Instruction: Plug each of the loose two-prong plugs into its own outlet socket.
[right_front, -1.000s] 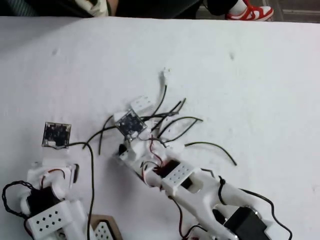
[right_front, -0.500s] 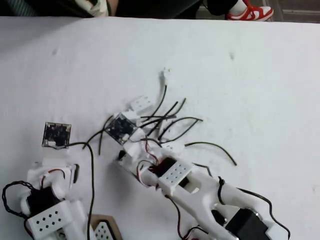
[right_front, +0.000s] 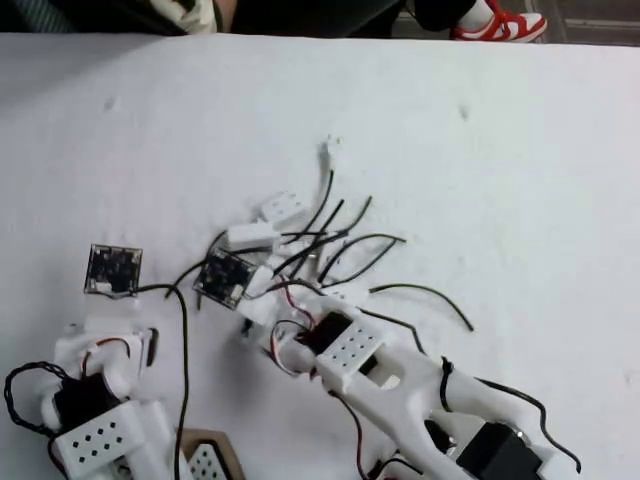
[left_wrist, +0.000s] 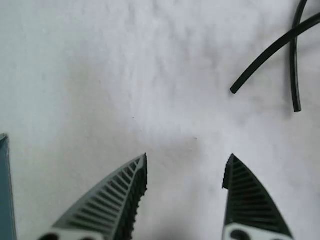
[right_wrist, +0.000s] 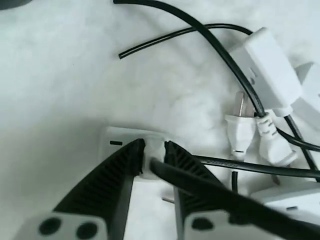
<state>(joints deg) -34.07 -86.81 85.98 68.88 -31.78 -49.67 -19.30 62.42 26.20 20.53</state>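
High view: a tangle of black cables lies mid-table. A dark-faced square camera board sits at 8 o'clock of the tangle, on the right arm, which comes in from 5 o'clock. A second camera board lies well apart, at 9 o'clock of the first, on the left arm in the 7 o'clock corner. Two white sockets lie close together at 10 o'clock of the tangle. A small plug lies at 12 o'clock, on a cable's end.

Left wrist view: the left gripper has its jaws wide apart with nothing between them, over bare table. Two cable ends lie near, clear of both fingers.

Right wrist view: the right gripper has its jaws narrow, holding a white plug over a white socket block that bears a small slot. A black cable crosses over one finger. Beside the block two pronged plugs lie side by side, touching a cable, and a bigger white adapter lies just past them.
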